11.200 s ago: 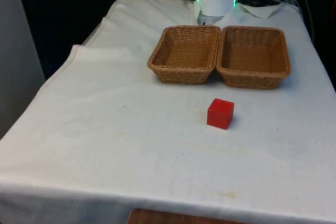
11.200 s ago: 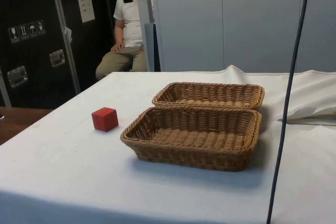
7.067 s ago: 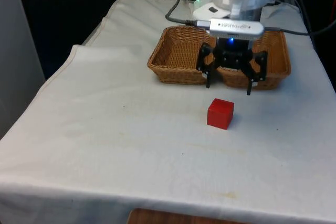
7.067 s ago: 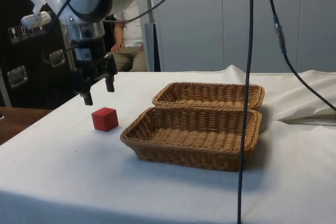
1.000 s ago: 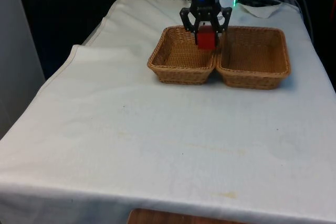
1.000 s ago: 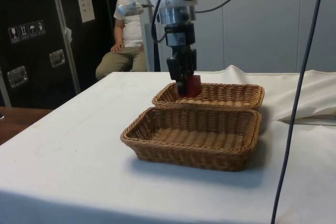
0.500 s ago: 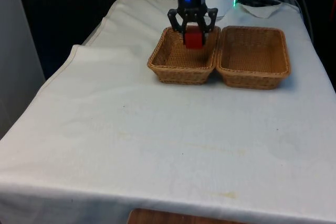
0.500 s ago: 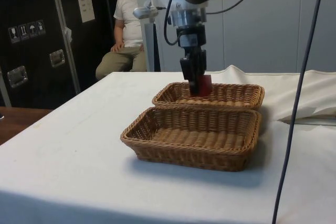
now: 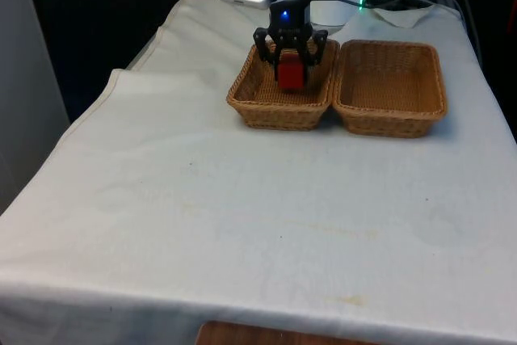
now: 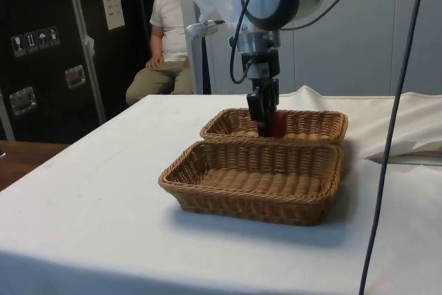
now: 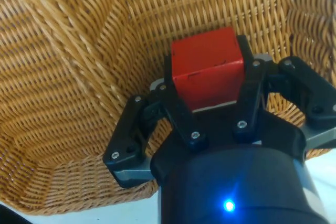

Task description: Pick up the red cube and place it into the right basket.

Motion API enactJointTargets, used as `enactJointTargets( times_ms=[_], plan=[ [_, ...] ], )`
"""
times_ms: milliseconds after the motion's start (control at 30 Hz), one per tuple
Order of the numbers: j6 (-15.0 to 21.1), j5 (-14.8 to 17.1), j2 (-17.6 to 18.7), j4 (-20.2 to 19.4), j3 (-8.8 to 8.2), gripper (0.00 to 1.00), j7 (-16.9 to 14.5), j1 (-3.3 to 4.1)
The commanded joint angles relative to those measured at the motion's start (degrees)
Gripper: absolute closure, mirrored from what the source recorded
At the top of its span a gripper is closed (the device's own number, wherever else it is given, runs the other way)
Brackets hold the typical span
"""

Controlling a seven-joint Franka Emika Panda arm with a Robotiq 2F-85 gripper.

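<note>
A person [image 10: 168, 39] in a white shirt sits beyond the far end of the surface [image 9: 242, 199], before dark cabinets [image 10: 41, 46] in the side view, well apart from the fingers. Nearer, on the white cloth, two wicker baskets stand side by side, their long rims touching. The gripper [image 9: 291, 58] hangs over the basket [image 9: 283, 86] on the front view's left, its black fingers [image 11: 181, 114] closed on the cube [image 9: 290, 70], one finger on each of two opposite faces. The red cube sits between the fingertips, its lower face clear of them and turned toward the woven floor. In the wrist view the cube [image 11: 207, 66] is seen against the basket's bottom and sloping wall [image 11: 79, 51], with the weave directly beyond the fingertips. In the front view the cube lies within that basket's outline, toward the rim it shares with its neighbour. From the side, the gripper [image 10: 266, 119] reaches down to the far basket [image 10: 304, 124], and the cube [image 10: 277, 124] shows just above the rim; whether it touches the floor cannot be told. The other basket [image 9: 388, 90], on the front view's right of the fingers, holds nothing. A dark cable [image 10: 394, 122] runs down the side view, well to the right of the fingers.
</note>
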Motion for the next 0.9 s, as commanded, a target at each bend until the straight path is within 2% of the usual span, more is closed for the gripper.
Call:
enactJointTargets(
  times_ms=[0, 867],
  plan=[
    [0.5, 0.3, -0.1, -0.2, 0.17, 0.97, -0.2, 0.0],
    [0.6, 0.0, 0.0, -0.8, -0.4, 0.97, 0.0, -0.06]
  ],
)
